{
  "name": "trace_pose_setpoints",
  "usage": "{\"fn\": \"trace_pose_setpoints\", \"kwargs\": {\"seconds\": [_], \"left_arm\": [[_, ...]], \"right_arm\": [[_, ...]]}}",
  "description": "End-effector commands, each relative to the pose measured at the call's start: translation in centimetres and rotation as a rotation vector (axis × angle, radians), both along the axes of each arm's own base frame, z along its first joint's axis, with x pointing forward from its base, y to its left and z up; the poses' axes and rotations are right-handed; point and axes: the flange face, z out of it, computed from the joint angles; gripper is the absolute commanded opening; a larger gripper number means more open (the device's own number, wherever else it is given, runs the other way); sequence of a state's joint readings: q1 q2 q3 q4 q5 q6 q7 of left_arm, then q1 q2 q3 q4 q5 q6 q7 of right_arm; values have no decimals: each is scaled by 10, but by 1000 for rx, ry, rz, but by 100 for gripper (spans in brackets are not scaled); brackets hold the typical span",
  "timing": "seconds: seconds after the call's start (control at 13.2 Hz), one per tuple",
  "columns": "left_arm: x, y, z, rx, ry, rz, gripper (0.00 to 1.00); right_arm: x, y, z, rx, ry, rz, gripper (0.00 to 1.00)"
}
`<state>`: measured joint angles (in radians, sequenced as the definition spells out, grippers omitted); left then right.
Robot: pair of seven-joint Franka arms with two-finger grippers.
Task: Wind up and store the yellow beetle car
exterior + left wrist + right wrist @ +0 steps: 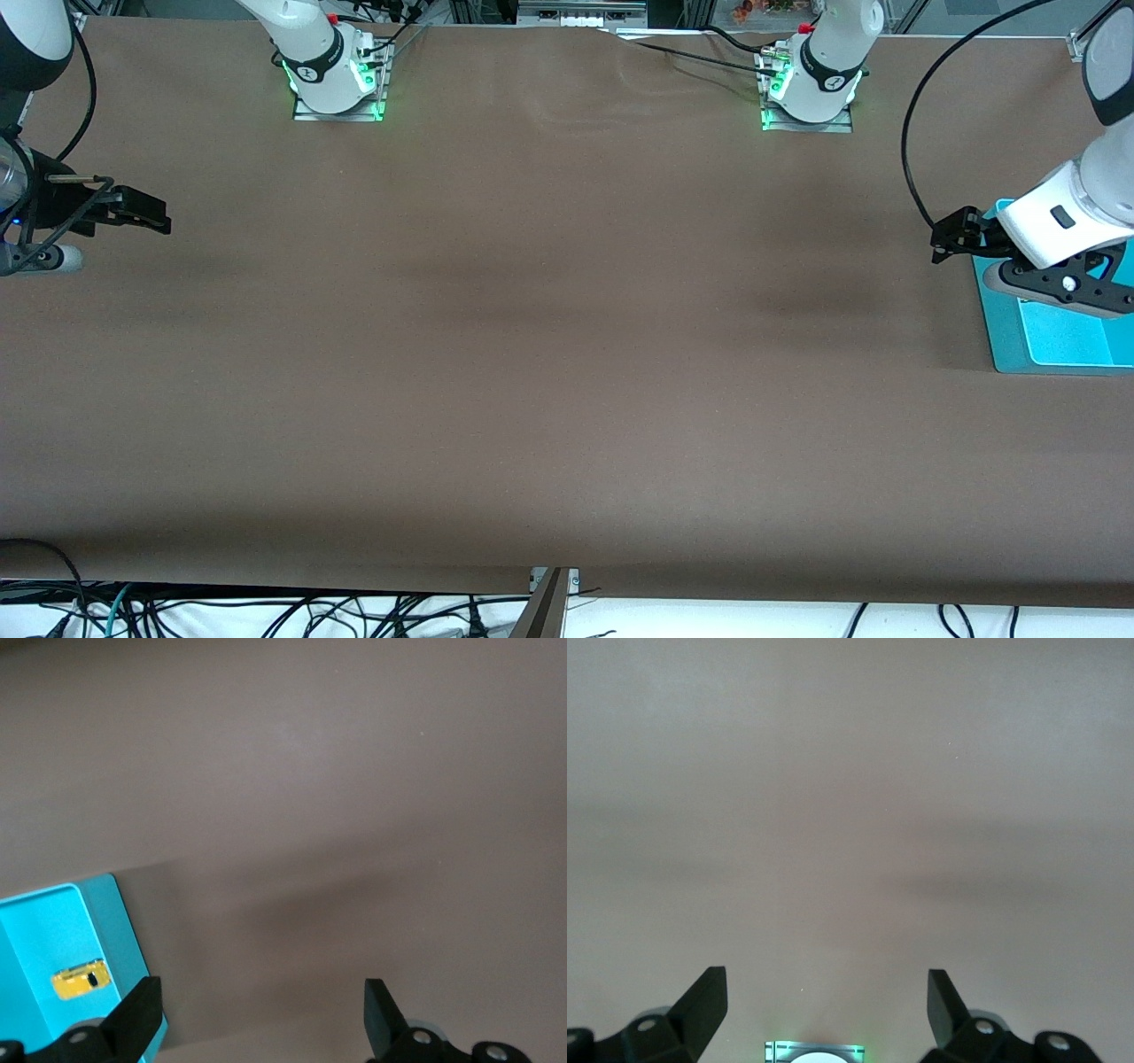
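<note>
Tiny bright-yellow beetle car sitting inside the shallow turquoise plastic tray at the left arm's end — below and off to one side of the left gripper, jaws spread wide and empty. Right gripper waiting over bare brown table at the right arm's end, equally wide — well apart from the car.

Even, fairly dim overhead light is falling on the brown surface; no glare showing.
Soft dark bands are running across the surface's middle, w/ a vague shadow patch lying toward the left arm's end. Green LEDs are glowing at both arm bases. Wrist views are looking hazy & washed out; fingers are showing soft-edged, a broad shadow spreading beside the teal tray.
</note>
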<state>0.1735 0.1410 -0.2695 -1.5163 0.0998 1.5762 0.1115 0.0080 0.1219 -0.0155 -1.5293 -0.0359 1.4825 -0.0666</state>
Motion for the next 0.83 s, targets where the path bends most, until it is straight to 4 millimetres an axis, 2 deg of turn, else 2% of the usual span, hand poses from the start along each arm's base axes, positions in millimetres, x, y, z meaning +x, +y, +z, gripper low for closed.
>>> {"fn": "trace_pose_setpoints", "kwargs": {"seconds": [0.0,0.15,0.3,0.45,0.76], "left_arm": [[-22,-6,9,-33,-8,150,100],[-37,-12,9,-26,-55,190,100],[-46,-5,3,-27,-71,189,100],[-46,-4,2,-22,-73,185,100],[-47,-15,3,-16,-76,167,100]], "right_arm": [[2,-1,5,13,-10,-14,100],[2,-1,5,13,-10,-14,100],[2,-1,5,13,-10,-14,100],[2,-2,5,13,-10,-14,100],[2,-2,5,13,-10,-16,100]]}}
